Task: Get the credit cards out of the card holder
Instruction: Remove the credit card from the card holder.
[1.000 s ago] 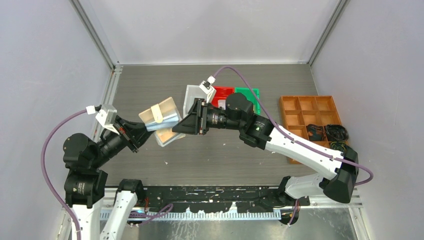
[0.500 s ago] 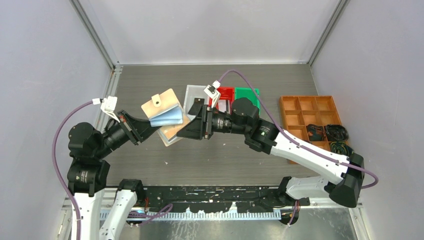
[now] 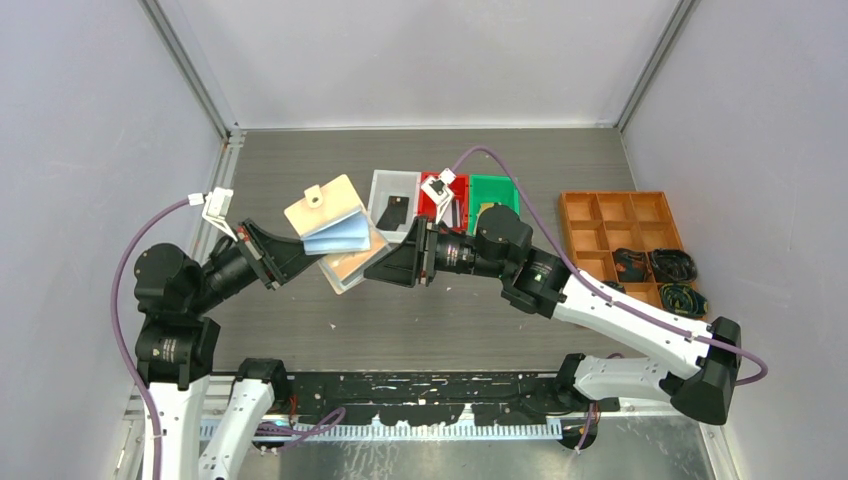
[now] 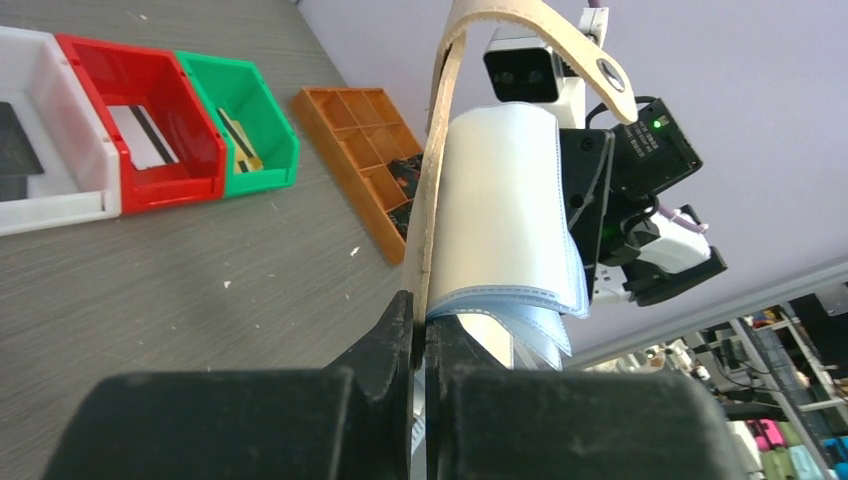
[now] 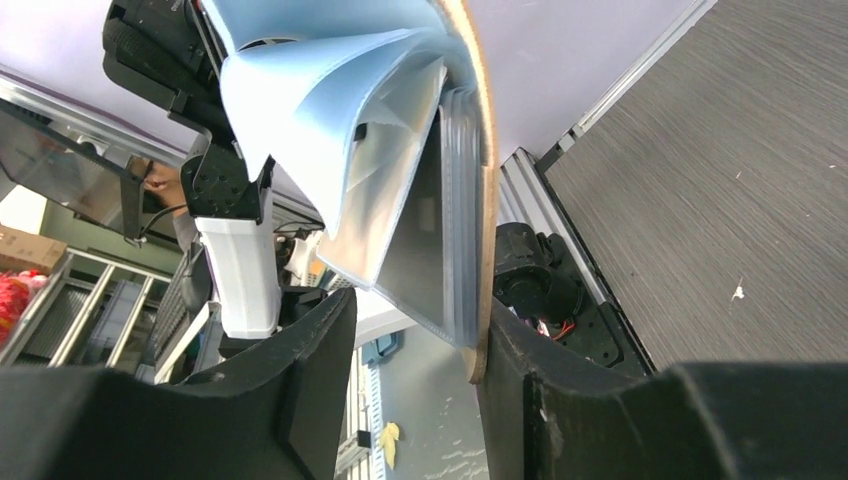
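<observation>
At 9 o'clock, above the grey table (image 3: 300, 170), the card holder (image 3: 330, 215) hangs open, its tan flap pinched in the left gripper (image 4: 420, 318); the right gripper (image 5: 415, 335) spread astride the sleeves (image 5: 330, 130). At 12 o'clock, white bin (image 4: 60, 190) holds a black card (image 3: 391, 211), red bin (image 4: 200, 150) a striped card (image 4: 140, 135), green bin (image 4: 270, 130) a gold card (image 4: 238, 135)

The left hand (image 4: 421, 326) pinches the card holder (image 4: 500, 200) upright.

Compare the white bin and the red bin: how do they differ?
The white bin holds a black card; the red bin holds a white-grey card with a dark stripe. In the top view, the white bin sits left of the red bin. Both are open-topped, side by side.
</observation>
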`<move>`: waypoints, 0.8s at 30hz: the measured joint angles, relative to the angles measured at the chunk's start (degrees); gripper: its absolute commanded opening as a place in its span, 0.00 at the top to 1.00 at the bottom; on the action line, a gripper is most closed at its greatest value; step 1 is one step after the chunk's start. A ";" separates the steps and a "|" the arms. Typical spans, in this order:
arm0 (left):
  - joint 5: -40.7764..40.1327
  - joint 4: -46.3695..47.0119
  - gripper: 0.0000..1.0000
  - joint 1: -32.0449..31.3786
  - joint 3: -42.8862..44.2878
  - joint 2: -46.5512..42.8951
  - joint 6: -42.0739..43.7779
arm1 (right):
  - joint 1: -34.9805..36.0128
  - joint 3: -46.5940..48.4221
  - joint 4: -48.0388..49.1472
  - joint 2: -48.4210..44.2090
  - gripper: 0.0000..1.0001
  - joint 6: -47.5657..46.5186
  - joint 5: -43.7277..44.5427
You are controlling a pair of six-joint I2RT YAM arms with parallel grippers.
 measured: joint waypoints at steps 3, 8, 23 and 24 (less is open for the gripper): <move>0.76 0.59 1.00 0.00 0.00 0.20 -1.53 | -0.02 -0.24 0.02 0.00 0.50 -0.11 0.87; 2.27 1.64 1.00 0.00 0.00 0.33 -4.07 | -0.07 -1.31 0.37 -0.22 0.49 -0.11 3.85; 7.52 4.85 0.54 0.00 -0.81 0.44 -7.65 | -0.20 5.57 3.52 4.90 0.65 -1.42 3.61; 7.85 4.98 0.48 0.00 -0.85 0.52 -7.37 | -0.20 5.62 4.15 5.35 0.70 -1.03 2.93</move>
